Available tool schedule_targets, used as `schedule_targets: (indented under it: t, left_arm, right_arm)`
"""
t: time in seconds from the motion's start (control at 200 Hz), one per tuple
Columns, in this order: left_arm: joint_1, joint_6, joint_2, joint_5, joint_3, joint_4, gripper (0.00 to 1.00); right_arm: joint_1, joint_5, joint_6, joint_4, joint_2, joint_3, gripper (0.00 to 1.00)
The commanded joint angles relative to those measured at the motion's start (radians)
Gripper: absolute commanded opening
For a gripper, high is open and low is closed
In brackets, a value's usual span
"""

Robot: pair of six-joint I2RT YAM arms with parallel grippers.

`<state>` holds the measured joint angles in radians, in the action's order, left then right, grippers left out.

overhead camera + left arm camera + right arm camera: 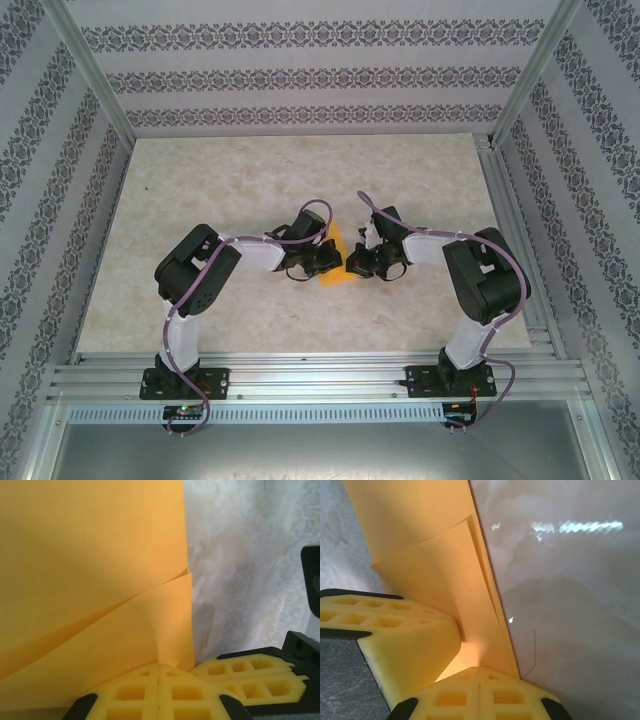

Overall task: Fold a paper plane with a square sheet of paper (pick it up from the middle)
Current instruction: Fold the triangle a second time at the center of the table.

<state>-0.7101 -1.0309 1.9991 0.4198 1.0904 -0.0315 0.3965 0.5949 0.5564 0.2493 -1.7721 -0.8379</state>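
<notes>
We are pinching the sheet of paper point(350, 272) at the middle of the table point(250, 180). The left gripper point(158, 686) and the right gripper point(478, 682) are each clamping flat on it, side by side. We are judging the work roughly midway: overlapping folded flaps are showing, but no narrow dart with wings yet. From above, its long axis is running near to far. Which end is pointing forward we cannot tell.

Left arm point(200, 270), right arm point(482, 272) hem the paper point(340, 250); table point(300, 170) beyond seems open.
</notes>
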Motion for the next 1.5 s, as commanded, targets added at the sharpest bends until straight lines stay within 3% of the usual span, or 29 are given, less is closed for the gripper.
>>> schedule_targets:
  t: [0.0, 0.505, 0.659, 0.959, 1.499]
  left_arm:
    - [-0.017, -0.011, 0.016, -0.077, -0.030, 0.011, 0.06]
    - [0.034, 0.055, 0.011, -0.299, 0.083, 0.328, 0.02]
    - [0.053, 0.086, 0.005, -0.315, 0.067, 0.298, 0.02]
    - [0.126, 0.131, -0.040, -0.242, -0.126, -0.016, 0.08]
    - [0.207, 0.187, -0.053, -0.222, -0.169, -0.047, 0.08]
  right_arm:
    - [-0.008, -0.110, 0.003, 0.053, -0.056, 0.023, 0.00]
    - [-0.001, -0.163, -0.035, 0.124, -0.050, 0.011, 0.00]
    - [-0.001, -0.159, -0.034, 0.118, -0.052, 0.014, 0.00]
    - [-0.014, -0.149, -0.035, 0.106, -0.055, 0.026, 0.00]
    - [-0.022, -0.144, -0.029, 0.109, -0.052, 0.028, 0.00]
